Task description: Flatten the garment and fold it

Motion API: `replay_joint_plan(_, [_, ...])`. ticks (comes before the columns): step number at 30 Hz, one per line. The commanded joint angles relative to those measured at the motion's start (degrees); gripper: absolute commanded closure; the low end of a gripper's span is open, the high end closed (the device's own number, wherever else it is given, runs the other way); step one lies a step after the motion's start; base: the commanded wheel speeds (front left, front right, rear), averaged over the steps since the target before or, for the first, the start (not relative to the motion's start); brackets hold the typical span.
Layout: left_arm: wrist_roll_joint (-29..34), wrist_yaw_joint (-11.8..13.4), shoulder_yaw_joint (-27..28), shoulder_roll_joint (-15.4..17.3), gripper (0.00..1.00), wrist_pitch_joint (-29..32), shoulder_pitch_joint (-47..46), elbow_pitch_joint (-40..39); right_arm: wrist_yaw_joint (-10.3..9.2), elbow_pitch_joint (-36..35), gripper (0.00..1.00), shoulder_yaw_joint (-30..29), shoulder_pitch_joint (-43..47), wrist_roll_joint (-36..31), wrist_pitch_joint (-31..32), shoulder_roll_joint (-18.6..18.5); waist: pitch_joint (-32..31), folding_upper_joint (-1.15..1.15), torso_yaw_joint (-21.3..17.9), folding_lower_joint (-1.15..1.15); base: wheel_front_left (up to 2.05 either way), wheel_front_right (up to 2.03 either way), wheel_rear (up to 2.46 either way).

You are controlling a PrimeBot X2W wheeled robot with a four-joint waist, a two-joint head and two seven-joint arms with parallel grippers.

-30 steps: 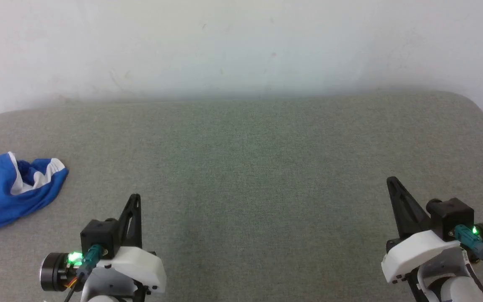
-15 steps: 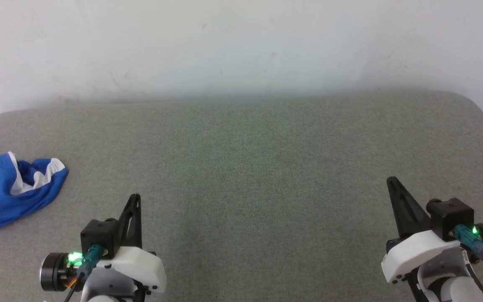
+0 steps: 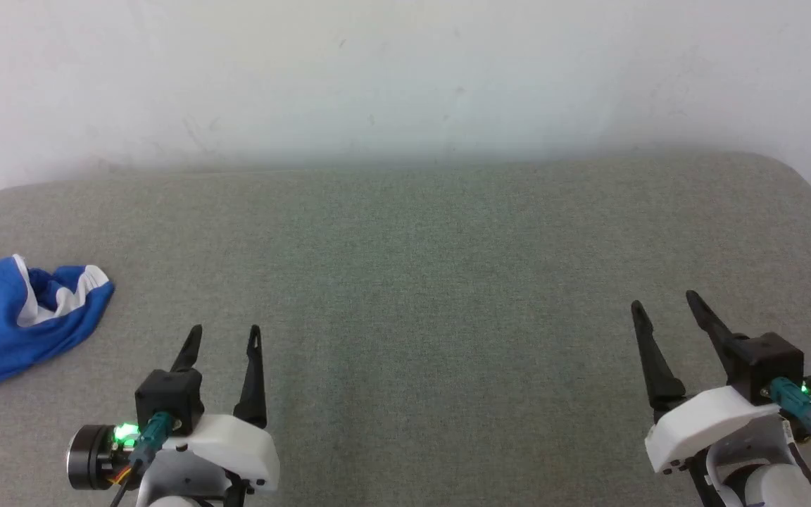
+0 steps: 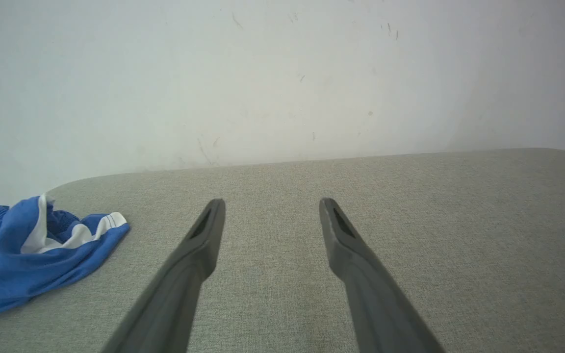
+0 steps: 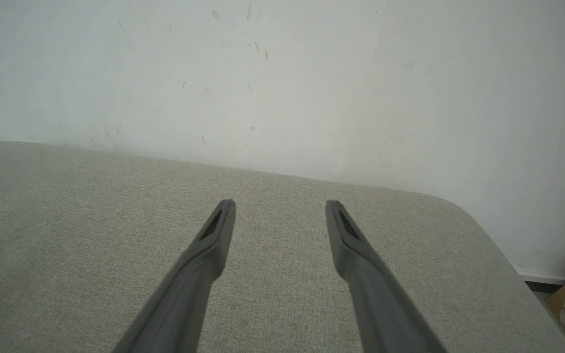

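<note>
Nothing is done yet: the bright blue, white-striped fabric shorts lie crumpled at the left edge of the grey cloth-covered counter, well apart from the left pincer and right pincer, both spread open and empty.

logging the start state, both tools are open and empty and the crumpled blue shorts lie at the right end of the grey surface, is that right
Not quite: the blue shorts lie crumpled at the left end of the grey surface, left of the left tool, as the head view shows. The rest holds: the left tool and the right tool are both open and empty.
</note>
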Motion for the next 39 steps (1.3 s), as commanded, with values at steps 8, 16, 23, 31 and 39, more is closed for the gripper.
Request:
replay_joint_plan(8, [0.2, 1.9, -0.9, 0.1, 0.00, -1.5, -0.4, -0.1, -0.01, -0.6, 0.00, -1.5, 0.1, 1.9, -1.4, 0.0, 0.3, -0.01, 0.3, 0.00, 0.00, 0.00, 0.00])
replay_joint_plan(16, [0.2, 3.4, -1.8, 0.3, 0.00, -2.4, -0.9, -0.2, -0.02, -0.9, 0.00, -2.7, 0.1, 2.7, -2.4, 0.1, 0.8, -0.01, 1.8, 0.00, 0.00, 0.00, 0.00])
replay_joint_plan(23, [0.1, 5.0, -2.3, 0.4, 0.00, -3.3, -1.2, -0.4, -0.03, -1.2, 0.00, -3.5, -0.1, 3.2, -3.2, 0.1, 1.4, -0.01, 4.0, 0.00, 0.00, 0.00, 0.00])
replay_joint_plan(31, [0.1, 6.7, -3.0, 0.6, 0.00, -4.2, -1.4, -0.6, -0.04, -1.6, 0.00, -4.5, -0.1, 3.7, -4.2, 0.1, 2.0, -0.01, 7.2, 0.00, 0.00, 0.00, 0.00])
replay_joint_plan(39, [0.0, 8.5, -3.5, 0.6, 0.00, -5.2, -1.7, -1.1, -0.04, -2.1, 0.00, -5.4, 0.0, 4.2, -5.1, 0.1, 2.6, -0.01, 10.7, 0.00, 0.00, 0.00, 0.00])
